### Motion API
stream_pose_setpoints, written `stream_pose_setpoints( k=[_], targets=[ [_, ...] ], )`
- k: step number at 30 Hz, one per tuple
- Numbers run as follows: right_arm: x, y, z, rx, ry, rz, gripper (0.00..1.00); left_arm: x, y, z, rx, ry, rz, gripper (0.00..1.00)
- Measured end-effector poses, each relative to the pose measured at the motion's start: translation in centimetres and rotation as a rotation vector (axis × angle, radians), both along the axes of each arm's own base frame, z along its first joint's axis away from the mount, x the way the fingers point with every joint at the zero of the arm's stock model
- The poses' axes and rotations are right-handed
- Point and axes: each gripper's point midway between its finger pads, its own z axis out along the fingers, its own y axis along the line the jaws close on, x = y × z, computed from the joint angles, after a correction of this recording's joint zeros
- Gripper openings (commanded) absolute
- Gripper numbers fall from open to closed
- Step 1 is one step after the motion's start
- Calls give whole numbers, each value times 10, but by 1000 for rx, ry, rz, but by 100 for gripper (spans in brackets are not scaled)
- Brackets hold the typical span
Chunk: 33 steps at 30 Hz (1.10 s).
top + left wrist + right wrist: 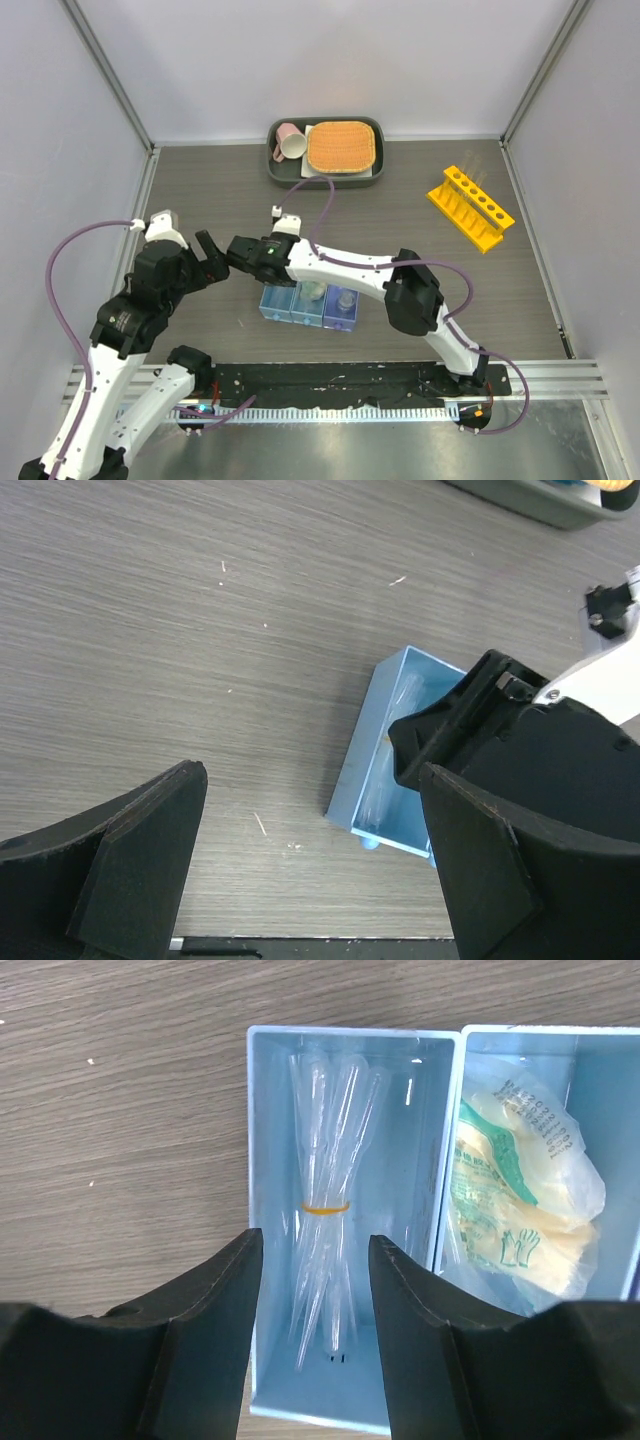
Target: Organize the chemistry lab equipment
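- In the 9 o'clock compartment of the blue tray (400, 1210): a bundle of clear pipettes (322, 1160) with an orange band (327, 1207), lying flat, tips toward 6 o'clock in the right wrist view.
- Directly above that bundle: right gripper (315, 1245), released, jaws apart, grasping nothing.
- In the middle compartment, at 3 o'clock of the pipettes: a crumpled printed packet (515, 1190).
- At 9 o'clock of the blue tray, over bare bench (200, 600): left gripper (310, 780), spread wide, empty.
- At 2 o'clock on the bench, top view: yellow rack (470, 208), well apart from the blue tray.
- At 12 o'clock: dark tray (275, 170) with orange mat (343, 147) and pink mug (289, 142).
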Motion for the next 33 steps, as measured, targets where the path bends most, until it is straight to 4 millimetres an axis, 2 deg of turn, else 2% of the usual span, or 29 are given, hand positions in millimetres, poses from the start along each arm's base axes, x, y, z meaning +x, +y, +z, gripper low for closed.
stream_pose_setpoints(
  k=[5, 9, 14, 17, 18, 19, 21, 25, 29, 33],
  targets=[
    [-5, -4, 21, -15, -40, 24, 55, 0, 1, -4, 18, 21, -4, 97],
    [-1, -15, 59, -9, -115, 43, 60, 1, 0, -9, 32, 43, -13, 100],
    [7, -54, 125, 3, -248, 32, 67, 3, -1, -14, 60, 68, -28, 100],
    [15, -85, 149, -30, -305, 3, 69, 6, -4, -13, 67, 70, -50, 100],
    [20, -99, 154, -58, -318, -12, 72, 7, -5, -12, 71, 71, -56, 100],
    [25, -111, 156, -91, -328, -28, 82, 10, -6, -11, 72, 68, -59, 100],
    [31, -132, 156, -156, -343, -55, 93, 16, -8, -11, 77, 68, -61, 100],
    [43, -167, 149, -301, -370, -101, 98, 26, -11, -9, 89, 60, -68, 100],
    [43, -189, 143, -395, -388, -112, 98, 39, -12, -7, 110, 48, -66, 100],
    [41, -216, 146, -452, -413, -133, 98, 51, -12, 4, 124, 28, -48, 100]
  ],
)
